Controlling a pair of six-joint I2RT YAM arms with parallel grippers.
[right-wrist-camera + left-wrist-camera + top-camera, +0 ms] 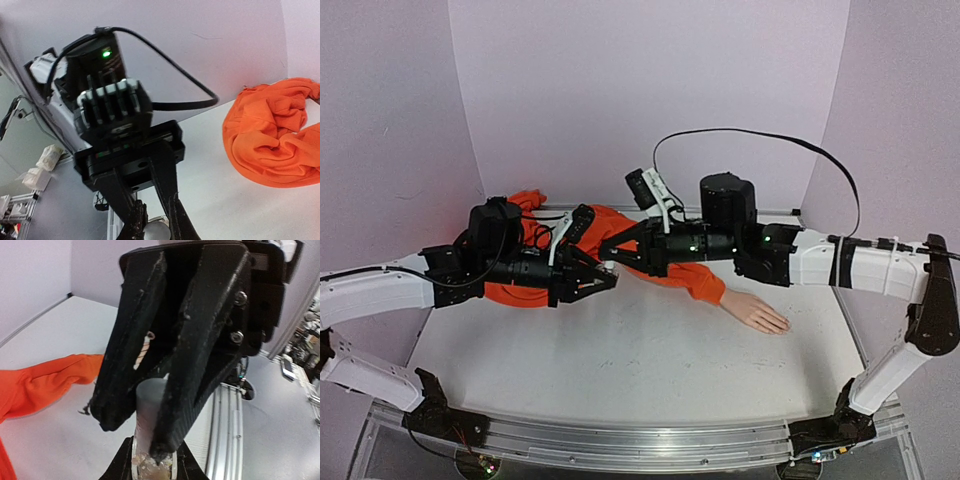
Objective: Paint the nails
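Observation:
The pale mannequin hand (757, 313) lies flat at centre right, fingers pointing right, joined to the orange sleeve (695, 277). Its nails (782, 325) are too small to make out. Both grippers meet above the table, left of centre, well away from the hand. My left gripper (603, 282) (135, 437) is shut on the glass body of a small clear bottle (152, 467) (611, 267). My right gripper (615, 255) (152, 469) (156, 227) is shut on the bottle's grey cylindrical cap. I cannot tell whether the cap is loose. No brush shows.
The bunched orange garment (525, 205) (270, 135) lies at the back left. A black cable (760, 135) loops above the right arm. An aluminium rail (620, 440) (225, 415) runs along the near edge. Purple walls close in the back and sides.

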